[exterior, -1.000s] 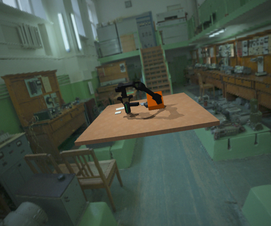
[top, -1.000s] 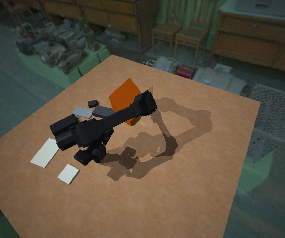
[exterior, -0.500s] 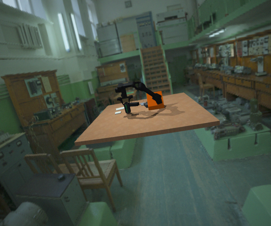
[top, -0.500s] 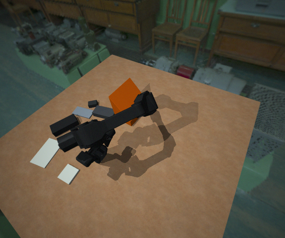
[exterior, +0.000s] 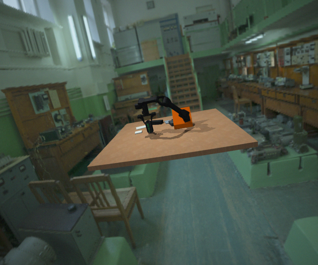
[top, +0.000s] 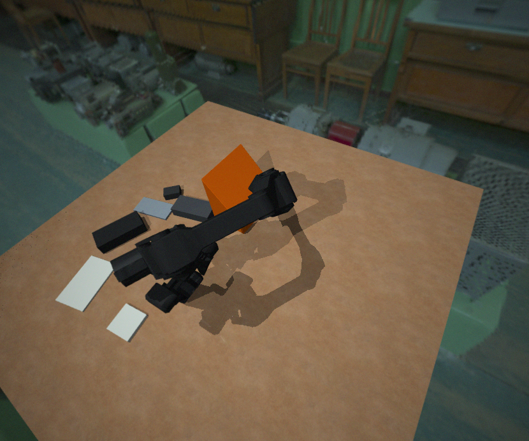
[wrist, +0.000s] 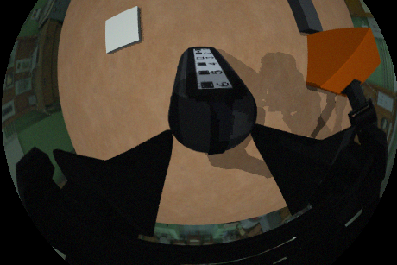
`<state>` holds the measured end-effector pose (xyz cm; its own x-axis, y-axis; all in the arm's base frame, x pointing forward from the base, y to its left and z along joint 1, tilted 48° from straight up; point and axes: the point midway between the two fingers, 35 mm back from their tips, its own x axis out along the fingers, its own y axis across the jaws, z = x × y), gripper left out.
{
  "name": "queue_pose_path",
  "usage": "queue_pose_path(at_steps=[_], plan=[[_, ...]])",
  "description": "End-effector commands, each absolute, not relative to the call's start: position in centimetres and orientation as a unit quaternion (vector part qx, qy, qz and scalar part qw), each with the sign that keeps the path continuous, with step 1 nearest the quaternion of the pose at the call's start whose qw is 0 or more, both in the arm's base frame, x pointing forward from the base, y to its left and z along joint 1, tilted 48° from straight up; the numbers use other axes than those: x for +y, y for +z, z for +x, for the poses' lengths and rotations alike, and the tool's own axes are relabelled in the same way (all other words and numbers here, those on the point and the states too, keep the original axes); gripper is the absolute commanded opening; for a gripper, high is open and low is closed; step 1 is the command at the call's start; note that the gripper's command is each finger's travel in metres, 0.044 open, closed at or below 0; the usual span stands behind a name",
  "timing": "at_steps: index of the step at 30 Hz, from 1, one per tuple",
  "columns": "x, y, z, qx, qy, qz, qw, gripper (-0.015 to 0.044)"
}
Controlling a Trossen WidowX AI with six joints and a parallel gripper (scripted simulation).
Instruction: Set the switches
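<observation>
The dark grey controller unit (exterior: 147, 128) (wrist: 211, 110) hangs on end between my fingers, lifted off the bench (top: 303, 332). In the wrist view its underside faces the camera and the white label shows its row of numbered squares. The two nearest squares look filled, the third looks filled too, the fourth looks empty, and the far ones are too small to read. In the exterior view the green switch ends show on its other face. My gripper (top: 181, 283) (exterior: 147, 119) (wrist: 212, 132) is shut on the unit's near end.
A tall orange block (top: 229, 182) (exterior: 182, 118) (wrist: 341, 59) stands behind the arm. A black box (top: 118, 231), a dark grey slab (top: 191, 208) (wrist: 304, 7), a light grey plate (top: 153, 208) and a small black cube (top: 171, 191) lie to the left. Two white plates (top: 84, 283) (top: 127, 322) (wrist: 122, 29) lie near the unit.
</observation>
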<state>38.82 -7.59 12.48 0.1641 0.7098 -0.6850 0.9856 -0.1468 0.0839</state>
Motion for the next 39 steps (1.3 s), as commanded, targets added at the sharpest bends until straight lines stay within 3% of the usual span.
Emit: queue_pose_path(at_steps=[1,39], plan=[[-6.7,12.5,38.9,0.598,-0.252,0.712,0.267,0.0336],[-3.8,13.2,39.2,0.598,-0.252,0.713,0.266,0.0335]])
